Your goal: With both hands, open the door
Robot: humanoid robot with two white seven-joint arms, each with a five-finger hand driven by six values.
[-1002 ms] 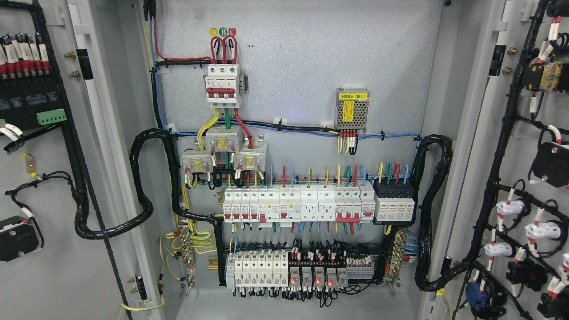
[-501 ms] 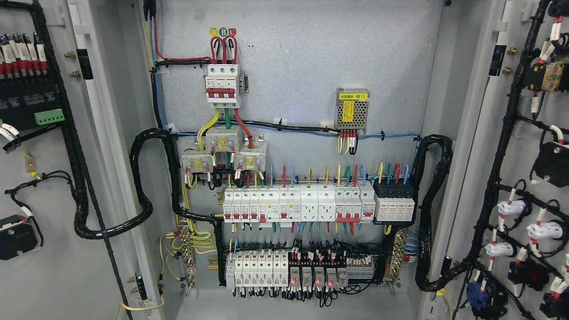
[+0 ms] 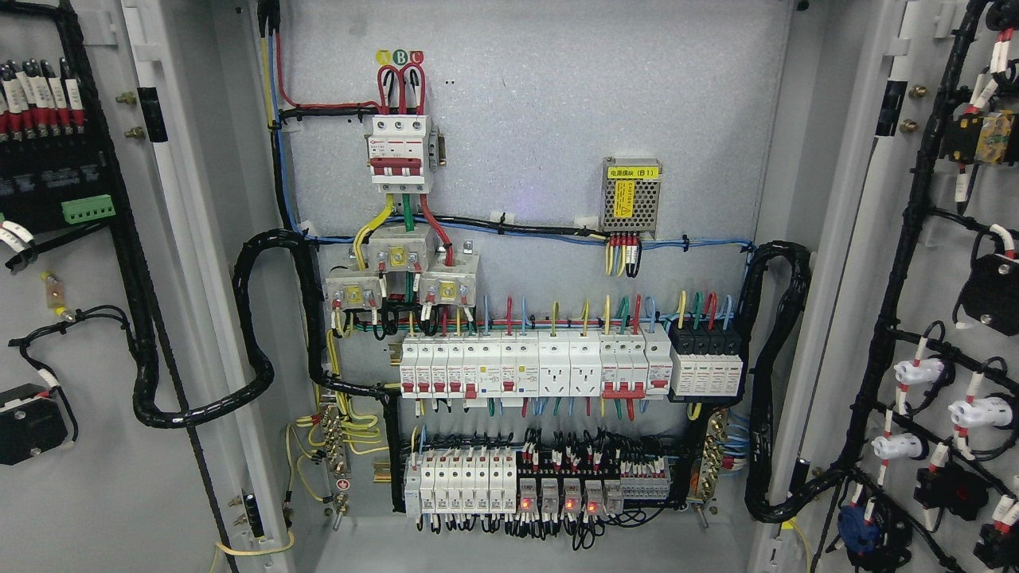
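Neither hand nor arm of the robot shows in the head view, so the state of the fingers cannot be told. Both doors of the cabinet stand swung wide open. The left door (image 3: 87, 477) fills the picture's left edge, its inner face carrying black wire bundles and a green terminal block (image 3: 88, 209). The right door (image 3: 923, 263) fills the right edge, with black looms and white and black fittings on its inner face. Between them the grey back panel (image 3: 557, 119) is exposed, bearing a main breaker (image 3: 400, 153) at upper left, a small mesh-covered power supply (image 3: 631, 199) to its right, and a row of white breakers (image 3: 533, 366) lower down.
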